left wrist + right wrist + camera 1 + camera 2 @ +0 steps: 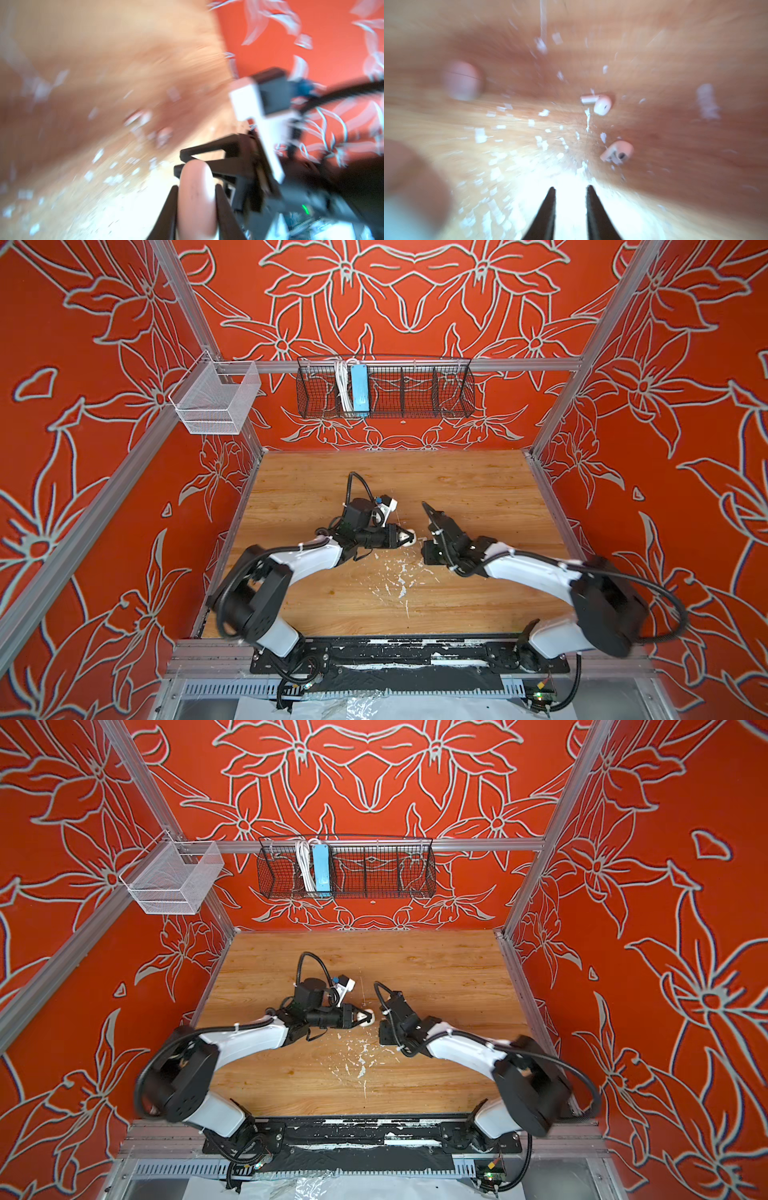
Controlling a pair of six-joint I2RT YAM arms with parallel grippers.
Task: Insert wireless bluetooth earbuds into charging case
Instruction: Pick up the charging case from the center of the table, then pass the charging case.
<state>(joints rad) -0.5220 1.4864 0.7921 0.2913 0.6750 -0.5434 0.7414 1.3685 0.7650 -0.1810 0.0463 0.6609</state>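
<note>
A black wire basket (453, 406) on the wall holds a blue power strip (359, 387) and a white cord (341, 385). The left end effector (196, 187) squeezes a pale charging case (195, 207). The right end effector (571, 188) is a bit open, holding nothing. One earbud (602, 105) and a second earbud (617, 152) lie on the surface (675, 52) near it.

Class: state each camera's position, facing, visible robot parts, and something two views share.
Top views: high above the arm bases, looking down on the table; left arm, right arm.
Left wrist: along the left pincer, shut on the charging case.
Right wrist: down at earbuds past the open right pincer.
Shared: top and left wrist views both show the charging case.
</note>
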